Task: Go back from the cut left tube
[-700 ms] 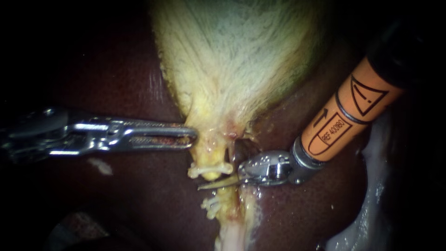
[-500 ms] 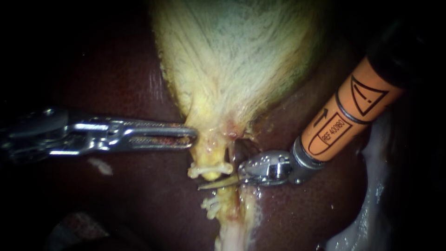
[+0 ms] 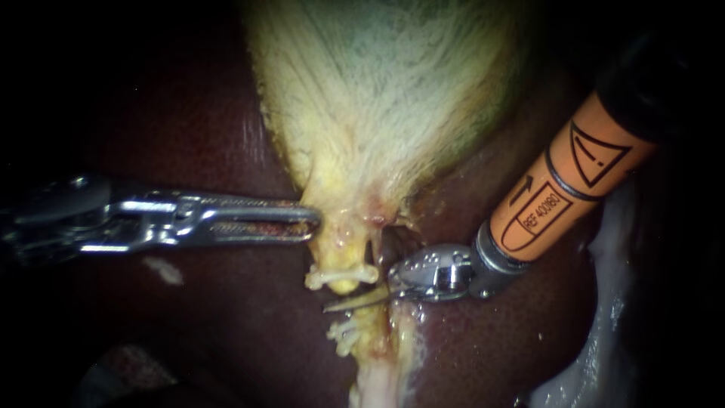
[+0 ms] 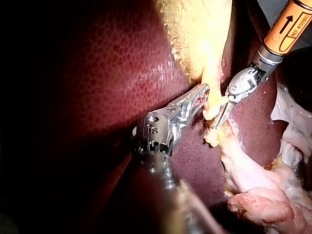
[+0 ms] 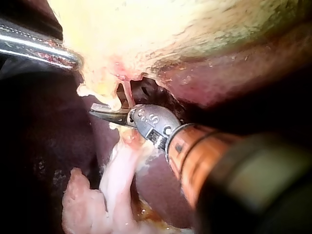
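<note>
The left instrument (image 3: 300, 219) comes in level across the dark liver (image 3: 226, 317). Its jaws are clenched on the yellow edge of the gallbladder (image 3: 377, 98), where that narrows to its neck. The left wrist view shows the same grip, with the left instrument (image 4: 201, 93) pressed into the yellow tissue at its tip. The cut tube (image 3: 343, 285) hangs just below that neck in two parts. The upper stump carries a white clip (image 3: 340, 275) set across it. The lower stump (image 3: 370, 340) lies a little apart from the upper one, has white clips (image 3: 341, 332) on its near end and runs down into pale tissue. The right instrument (image 3: 355, 300), with an orange sleeve (image 3: 566, 189) on its shaft, reaches in from the upper right. Its thin pointed blades lie together and hold nothing. They sit in the gap between the two stumps, just under the upper clip and above the lower clips. Whether the blades touch either stump cannot be told. In the right wrist view the right instrument (image 5: 109, 114) points its closed blades under the upper stump, and the left instrument (image 5: 73, 59) meets the gallbladder ahead of it and to one side. In the left wrist view the right instrument (image 4: 219, 117) sits close beside the left one's tip, with the stump between them.
</note>
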Available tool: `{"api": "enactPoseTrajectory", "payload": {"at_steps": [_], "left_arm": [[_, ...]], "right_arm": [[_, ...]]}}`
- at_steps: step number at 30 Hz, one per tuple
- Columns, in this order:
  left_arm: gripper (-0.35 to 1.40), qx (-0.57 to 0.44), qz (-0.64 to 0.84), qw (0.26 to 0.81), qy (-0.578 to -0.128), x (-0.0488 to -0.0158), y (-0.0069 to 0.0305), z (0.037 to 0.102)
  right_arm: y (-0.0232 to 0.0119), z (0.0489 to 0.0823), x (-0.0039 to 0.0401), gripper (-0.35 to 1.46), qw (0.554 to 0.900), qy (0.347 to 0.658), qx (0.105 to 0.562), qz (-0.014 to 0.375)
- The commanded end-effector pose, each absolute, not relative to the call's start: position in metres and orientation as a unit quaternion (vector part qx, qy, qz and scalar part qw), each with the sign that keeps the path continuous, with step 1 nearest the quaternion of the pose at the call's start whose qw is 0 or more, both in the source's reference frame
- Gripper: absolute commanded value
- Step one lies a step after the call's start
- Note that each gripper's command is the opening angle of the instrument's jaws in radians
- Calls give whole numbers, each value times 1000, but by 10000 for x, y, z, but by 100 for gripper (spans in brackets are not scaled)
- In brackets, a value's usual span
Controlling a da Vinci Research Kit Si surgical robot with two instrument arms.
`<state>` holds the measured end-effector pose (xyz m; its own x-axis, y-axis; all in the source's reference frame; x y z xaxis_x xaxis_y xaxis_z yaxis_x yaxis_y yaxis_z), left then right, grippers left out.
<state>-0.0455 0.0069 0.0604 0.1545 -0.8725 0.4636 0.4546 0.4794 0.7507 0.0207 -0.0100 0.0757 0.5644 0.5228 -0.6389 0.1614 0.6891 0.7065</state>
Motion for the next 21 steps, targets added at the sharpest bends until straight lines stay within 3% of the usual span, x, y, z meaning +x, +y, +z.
{"api": "enactPoseTrajectory", "payload": {"at_steps": [1,9,21], "left_arm": [[-35,226,-457,725,-462,-455,69,604],[-35,226,-457,725,-462,-455,69,604],[-35,226,-457,725,-462,-454,69,605]], "right_arm": [[-101,756,207,34,800,453,377,113],[-102,754,210,66,800,453,378,112],[-106,736,193,89,797,454,384,105]]}}
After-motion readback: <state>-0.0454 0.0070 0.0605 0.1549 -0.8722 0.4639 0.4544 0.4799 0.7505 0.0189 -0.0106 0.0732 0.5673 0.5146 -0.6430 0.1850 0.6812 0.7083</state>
